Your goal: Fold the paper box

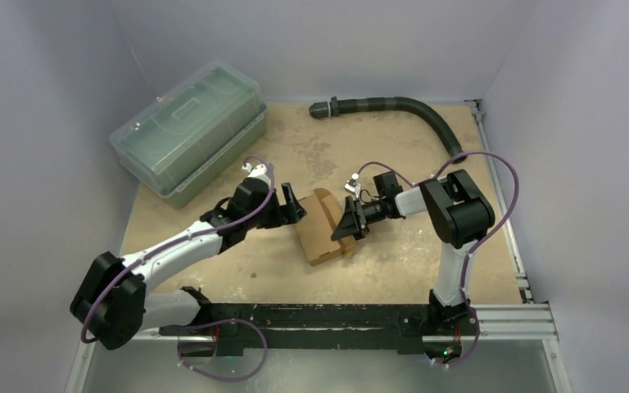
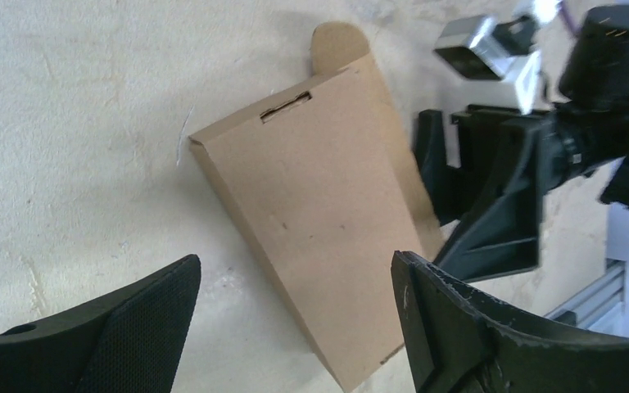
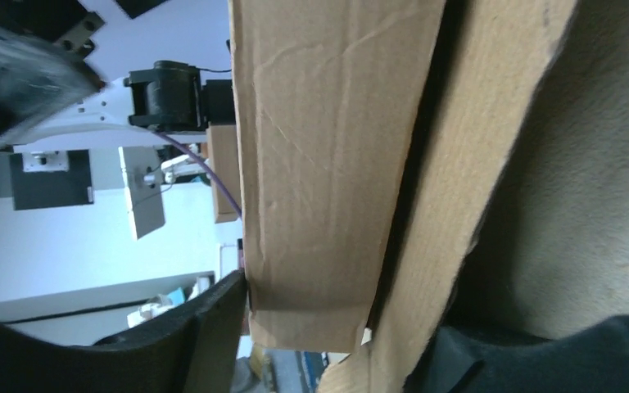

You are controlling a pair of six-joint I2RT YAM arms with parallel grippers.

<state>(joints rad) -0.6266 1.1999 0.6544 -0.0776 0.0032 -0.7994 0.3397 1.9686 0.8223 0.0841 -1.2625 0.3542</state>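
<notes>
Sitting near the middle of the table (image 1: 250, 270), a touch toward its near edge, the paper box (image 1: 325, 232) is caught between the two arms. The left gripper (image 1: 293, 206) comes in from the left side and hovers just beside the box's left edge. Its jaws are spread wide with nothing between the pads. In its wrist view, the brown panel with its slot and rounded tab lies straight ahead and slightly below the fingertips (image 2: 143, 315).

Over on the other side, the right gripper (image 1: 346, 221) is pressed in close against the box's right edge. Its jaws are parted and straddle the cardboard. In its wrist view one finger (image 3: 217, 323) meets the edge of a panel, and the other sits behind a second layer. That view is crowded, but the gripper is opening and merely brackets the sheet.

The box looks partly raised, one panel lifted off the table toward the right gripper. A clear greenish plastic bin (image 1: 187, 131) stands at the far left corner. A black ribbed hose (image 1: 393, 104) curves along the far edge.
</notes>
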